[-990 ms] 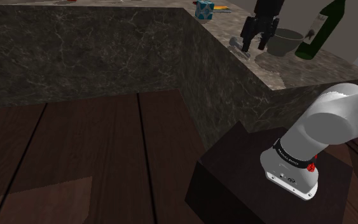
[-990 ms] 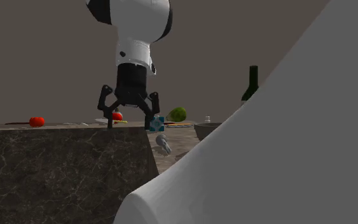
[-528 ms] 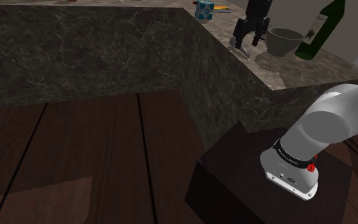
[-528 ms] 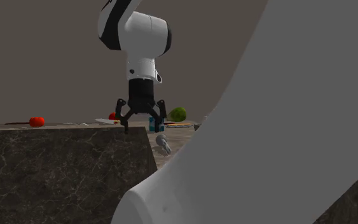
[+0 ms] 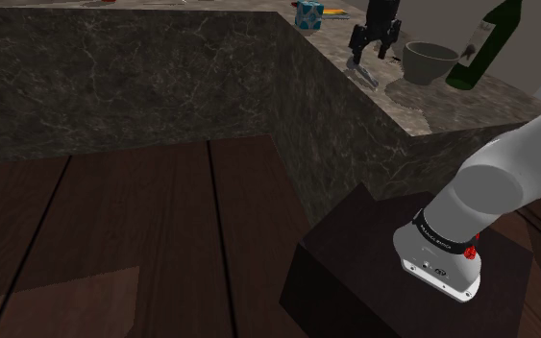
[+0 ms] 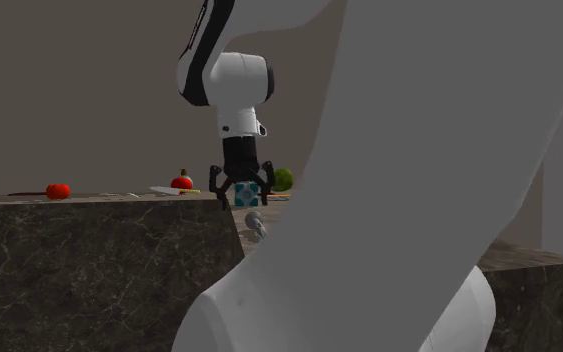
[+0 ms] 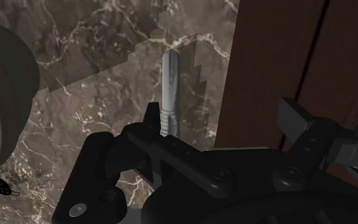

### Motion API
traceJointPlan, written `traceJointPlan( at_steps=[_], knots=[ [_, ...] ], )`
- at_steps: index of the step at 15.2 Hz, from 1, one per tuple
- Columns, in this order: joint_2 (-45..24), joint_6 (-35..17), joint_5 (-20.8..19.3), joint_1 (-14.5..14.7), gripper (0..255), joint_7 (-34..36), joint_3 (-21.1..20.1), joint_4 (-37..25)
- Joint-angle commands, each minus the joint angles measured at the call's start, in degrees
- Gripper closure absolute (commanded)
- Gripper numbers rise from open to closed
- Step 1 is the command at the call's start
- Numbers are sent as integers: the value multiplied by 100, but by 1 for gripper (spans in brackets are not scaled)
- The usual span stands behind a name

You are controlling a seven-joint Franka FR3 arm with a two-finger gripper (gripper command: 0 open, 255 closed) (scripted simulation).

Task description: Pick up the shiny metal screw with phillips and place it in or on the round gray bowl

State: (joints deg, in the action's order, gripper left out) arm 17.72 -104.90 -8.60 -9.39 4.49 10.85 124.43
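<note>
The shiny metal screw (image 7: 170, 86) lies flat on the marble counter (image 7: 95, 95), close to the counter's edge; its lower end is hidden behind my hand. My black gripper (image 7: 225, 121) hangs open just above it, and the screw sits beside one finger (image 7: 151, 118), not centred between the two. In the shoulder view the gripper (image 5: 369, 56) hovers over the screw (image 5: 364, 75), with the round grey bowl (image 5: 429, 60) standing to the right. In the second exterior view the gripper (image 6: 241, 203) is spread open above the screw (image 6: 257, 226). Nothing is held.
A dark green bottle (image 5: 484, 43) stands right of the bowl. A blue patterned cube (image 5: 308, 13) sits further back on the counter. Two red tomatoes (image 6: 58, 190) (image 6: 182, 181) and a green round thing (image 6: 282, 179) lie at the far side. Dark wood floor (image 5: 162, 240) lies below the counter's drop.
The gripper has travelled away from the stand, up and left in the shoulder view, from beside the bowl to above the screw. It stays open. The screw and bowl have not moved.
</note>
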Motion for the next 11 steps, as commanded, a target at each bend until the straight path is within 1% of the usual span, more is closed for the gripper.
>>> traceJointPlan(
  at_steps=[1, 4, 11],
  knots=[
    [-315, -189, -116, -78, 0, 0, 79, -202],
    [-739, -350, -236, -175, 0, -11, 182, -567],
    [-847, -889, -262, -213, 0, -6, 242, -141]
  ],
)
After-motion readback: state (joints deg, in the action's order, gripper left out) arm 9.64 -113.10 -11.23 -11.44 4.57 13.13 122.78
